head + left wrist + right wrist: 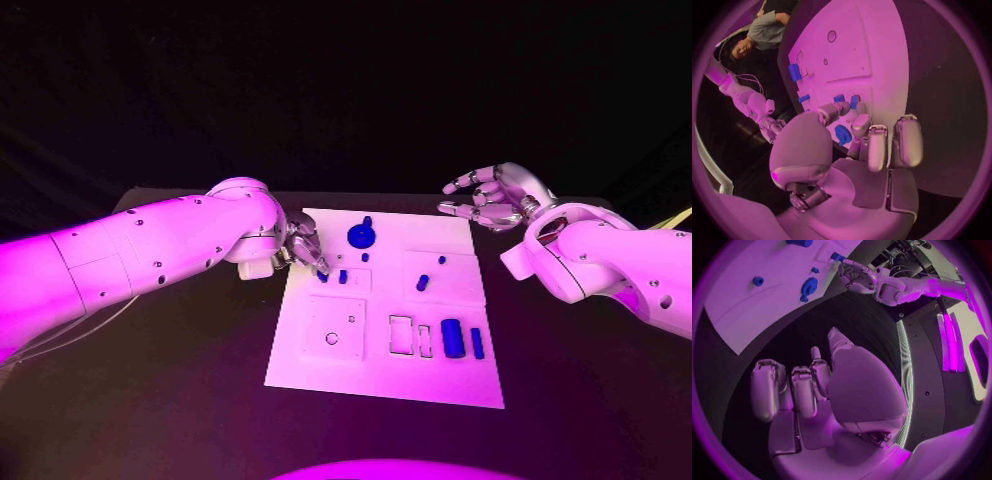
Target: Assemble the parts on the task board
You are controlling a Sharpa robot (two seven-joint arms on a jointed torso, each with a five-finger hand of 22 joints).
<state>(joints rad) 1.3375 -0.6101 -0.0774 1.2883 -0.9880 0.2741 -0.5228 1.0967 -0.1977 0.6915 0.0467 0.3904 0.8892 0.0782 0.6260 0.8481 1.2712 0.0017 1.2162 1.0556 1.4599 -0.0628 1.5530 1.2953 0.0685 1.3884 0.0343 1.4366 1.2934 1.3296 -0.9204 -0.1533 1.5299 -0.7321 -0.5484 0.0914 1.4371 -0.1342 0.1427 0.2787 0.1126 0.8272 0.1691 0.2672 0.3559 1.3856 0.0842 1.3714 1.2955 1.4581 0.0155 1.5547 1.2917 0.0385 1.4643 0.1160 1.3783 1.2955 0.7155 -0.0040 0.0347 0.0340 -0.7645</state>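
Two hands: left hand [299,245] fingers [313,262] curled down at task board [387,375] left edge, hold unclear, right hand [495,197] partly curled, empty, beyond far-right corner; about eight blue parts [453,338] on board, largest lying lengthwise near-to-far.

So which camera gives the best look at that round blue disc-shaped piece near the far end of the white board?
The head view: the round blue disc-shaped piece lies unobstructed on the white board. The left wrist view shows it partly hidden behind the left robot hand. The right wrist view shows it small, near the rim.
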